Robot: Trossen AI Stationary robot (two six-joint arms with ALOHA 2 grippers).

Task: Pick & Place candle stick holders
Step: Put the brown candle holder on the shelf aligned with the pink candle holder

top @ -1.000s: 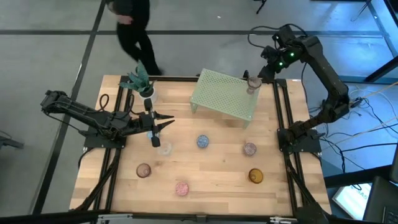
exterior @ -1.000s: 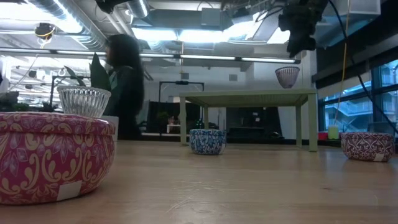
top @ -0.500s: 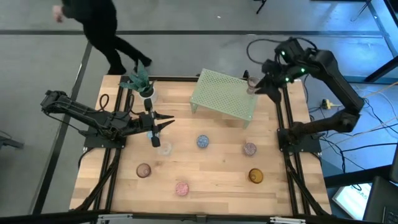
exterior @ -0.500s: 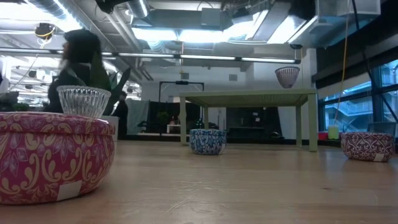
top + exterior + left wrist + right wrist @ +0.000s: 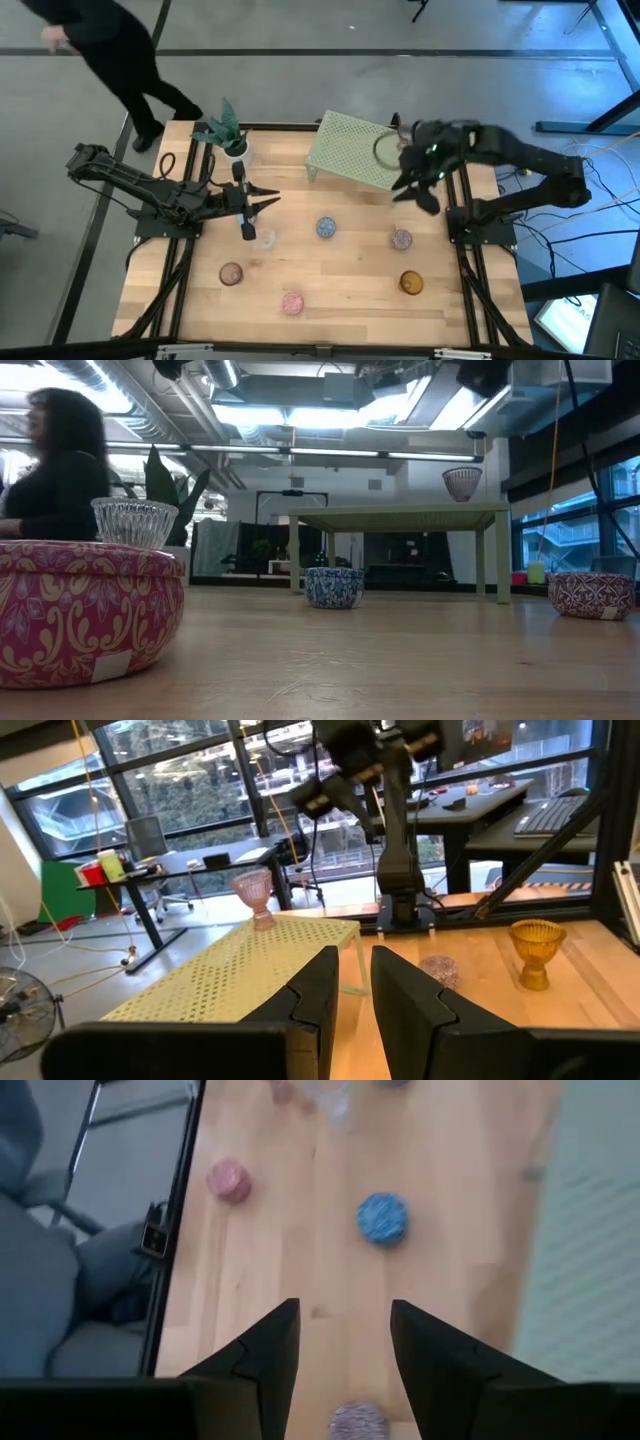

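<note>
On the bench (image 5: 330, 275), pink (image 5: 292, 301), brownish (image 5: 231, 273), amber (image 5: 411, 282), purple (image 5: 401, 239), blue (image 5: 326, 228) and clear (image 5: 264, 238) holders lie well apart, offering open room. The right pincer (image 5: 412, 190), jaws parted and empty, hangs over the rack's (image 5: 350, 150) near edge; it should descend squarely over a cup and clear that edge. The left pincer (image 5: 272, 199) waits nearly clenched, empty, beside the clear holder. One holder (image 5: 252, 896) stands on the rack's far corner.

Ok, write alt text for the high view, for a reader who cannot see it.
The right end effector hangs empty and open beside the green rack, which carries one candle holder. Six more holders, among them a blue one, dot the wooden table. The left end effector waits near the plant.
</note>
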